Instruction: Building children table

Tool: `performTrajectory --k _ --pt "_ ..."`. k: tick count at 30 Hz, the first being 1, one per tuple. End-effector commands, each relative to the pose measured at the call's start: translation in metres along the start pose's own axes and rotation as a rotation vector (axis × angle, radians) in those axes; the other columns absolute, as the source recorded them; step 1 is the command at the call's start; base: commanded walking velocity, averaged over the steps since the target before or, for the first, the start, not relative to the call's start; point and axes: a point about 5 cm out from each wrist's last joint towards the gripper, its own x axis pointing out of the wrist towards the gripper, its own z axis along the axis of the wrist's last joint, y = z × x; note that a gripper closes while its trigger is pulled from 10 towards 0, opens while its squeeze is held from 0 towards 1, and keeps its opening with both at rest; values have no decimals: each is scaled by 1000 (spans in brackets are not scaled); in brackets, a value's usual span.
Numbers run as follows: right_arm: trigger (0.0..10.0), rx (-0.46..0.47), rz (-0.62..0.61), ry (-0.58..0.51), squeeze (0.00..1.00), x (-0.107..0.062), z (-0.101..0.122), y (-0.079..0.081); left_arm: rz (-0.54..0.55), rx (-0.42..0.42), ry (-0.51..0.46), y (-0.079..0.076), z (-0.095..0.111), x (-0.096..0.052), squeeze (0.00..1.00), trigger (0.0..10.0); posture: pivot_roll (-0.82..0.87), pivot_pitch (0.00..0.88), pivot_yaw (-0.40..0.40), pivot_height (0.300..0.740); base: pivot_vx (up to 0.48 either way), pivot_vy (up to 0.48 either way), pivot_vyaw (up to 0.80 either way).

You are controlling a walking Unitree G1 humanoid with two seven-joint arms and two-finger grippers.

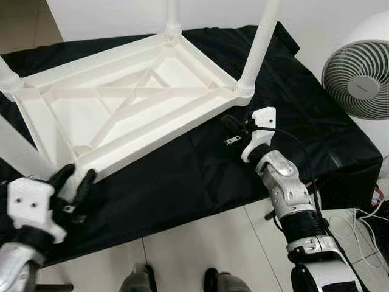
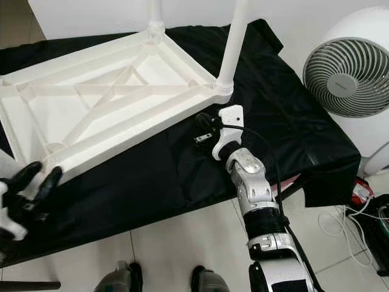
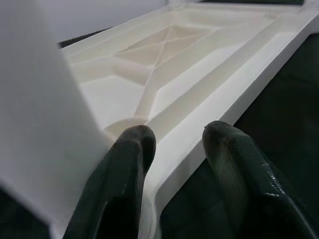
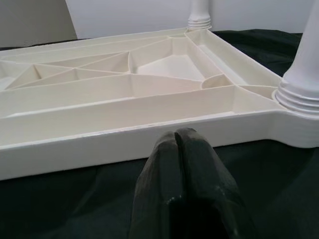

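Observation:
A white plastic table top [image 1: 121,103] lies upside down on a black cloth [image 1: 200,170], its ribbed underside facing up. White legs stand in its corners: one at the far corner [image 1: 173,18], one at the near right corner [image 1: 258,48], one at the left [image 1: 6,76]. Another white leg [image 1: 15,152] rises by the near left corner. My left gripper [image 1: 76,182] is open, its fingertips [image 3: 134,139] at the top's near left edge beside that leg [image 3: 35,99]. My right gripper [image 1: 234,125] is shut and empty, just in front of the near right corner [image 4: 294,124].
A white floor fan [image 1: 358,79] stands to the right of the cloth-covered surface. Cables [image 1: 358,225] lie on the tiled floor below it. My feet [image 1: 140,280] stand on the tiles at the surface's front edge.

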Motion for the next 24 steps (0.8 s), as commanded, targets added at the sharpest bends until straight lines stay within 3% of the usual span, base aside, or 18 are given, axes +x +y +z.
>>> performTrajectory --k 1,6,11,16,21,24 --pt "10000 -5 15 8 0 2 -2 2 136 7 53 16 -11 -13 0 10000 197 202 -26 740 0 0 0" --pt "10000 -7 18 3 0 4 -2 0 173 13 108 27 -21 -30 0 10000 198 202 -28 740 0 0 0" --pt "10000 -11 17 0 0 4 -3 0 291 2 153 57 -33 -51 0 10000 193 199 -26 740 0 0 0" --pt "10000 -10 13 -1 0 3 -3 -1 357 0 174 76 -38 -60 0 10000 183 195 -23 740 0 0 0" --pt "10000 -9 3 2 0 2 -5 -2 402 -9 123 91 -35 -53 0 10000 175 191 -22 740 0 0 0" --pt "10000 -9 -35 23 0 3 -9 -3 368 -18 49 89 -28 -25 0 10000 165 183 -23 740 0 0 0"
